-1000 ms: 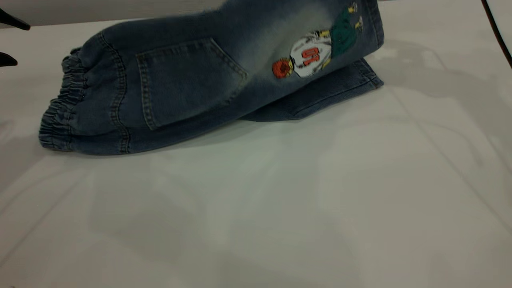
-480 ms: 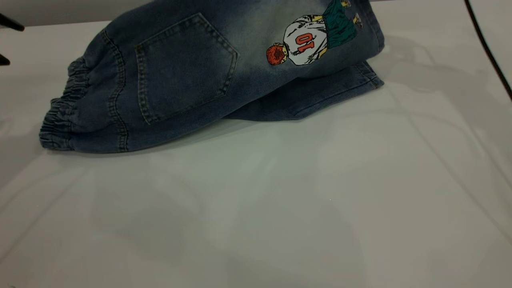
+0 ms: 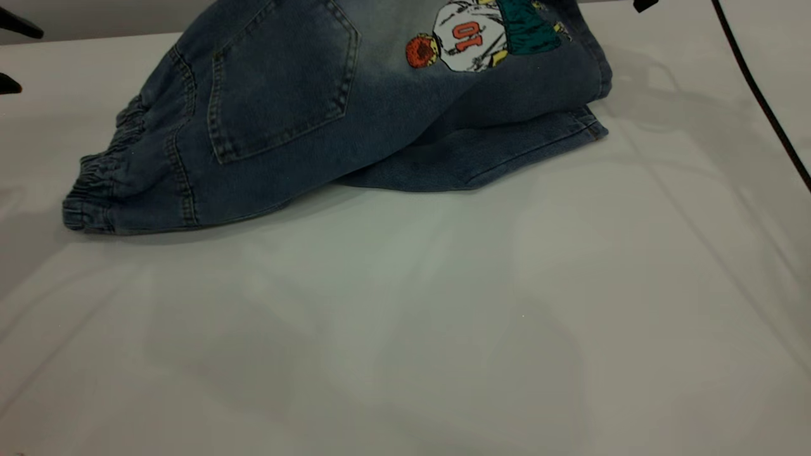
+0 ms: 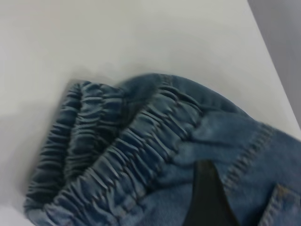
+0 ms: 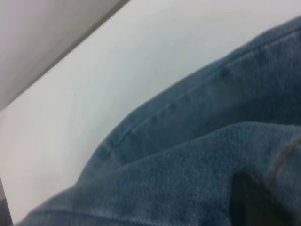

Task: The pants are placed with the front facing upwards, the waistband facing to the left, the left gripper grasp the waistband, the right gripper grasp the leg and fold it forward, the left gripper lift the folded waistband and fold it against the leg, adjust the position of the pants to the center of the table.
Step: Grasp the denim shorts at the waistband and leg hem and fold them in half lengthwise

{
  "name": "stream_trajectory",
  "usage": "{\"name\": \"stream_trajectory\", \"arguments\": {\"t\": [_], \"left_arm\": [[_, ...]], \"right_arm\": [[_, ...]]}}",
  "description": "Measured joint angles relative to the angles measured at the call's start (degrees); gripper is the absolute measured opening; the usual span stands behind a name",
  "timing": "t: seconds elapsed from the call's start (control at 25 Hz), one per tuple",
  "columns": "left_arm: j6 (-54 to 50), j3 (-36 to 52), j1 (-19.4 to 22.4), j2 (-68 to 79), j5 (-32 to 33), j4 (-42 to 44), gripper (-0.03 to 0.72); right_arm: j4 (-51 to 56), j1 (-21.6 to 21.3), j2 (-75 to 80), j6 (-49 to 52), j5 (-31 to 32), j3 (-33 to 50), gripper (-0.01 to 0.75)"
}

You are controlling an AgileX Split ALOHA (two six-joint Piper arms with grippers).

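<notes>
white table (image 3: 443,329) carries the pants (image 3: 355,120), long axis left-right; waistband (image 4: 117,155) lies left, nearest the left gripper (image 4: 207,197); jaw states of both grippers cannot be told.

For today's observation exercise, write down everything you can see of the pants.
The pants are short, blue denim, faded paler mid-leg. They lie on the white table, waistband at the exterior view's left, its gathered elastic puckered into ridges. One leg is raised over the other, showing a patch pocket and a cartoon player print numbered 10. The lower leg's hem rests flat. A black finger hovers above the denim near the waistband.
</notes>
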Motion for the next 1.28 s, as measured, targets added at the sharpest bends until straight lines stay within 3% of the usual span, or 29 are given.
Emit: {"name": "stream_trajectory", "arguments": {"t": [0.32, 0.72, 0.96, 1.28], "left_arm": [[0.11, 0.0, 0.0, 0.0, 0.39, 0.06, 0.414], [1.8, 0.0, 0.0, 0.0, 1.47, 0.06, 0.414], [1.8, 0.0, 0.0, 0.0, 1.47, 0.01, 0.413], [3.33, 0.0, 0.0, 0.0, 1.47, 0.01, 0.413]], "right_arm": [[-5.08, -0.07, 0.0, 4.76, -0.93, 0.0, 0.026], [-23.79, -0.12, 0.0, 16.56, 1.03, 0.0, 0.026], [-24.52, -0.11, -0.05, 12.73, 4.48, 0.0, 0.027], [-17.39, -0.11, -0.16, 2.76, 8.05, -0.43, 0.048]]}}
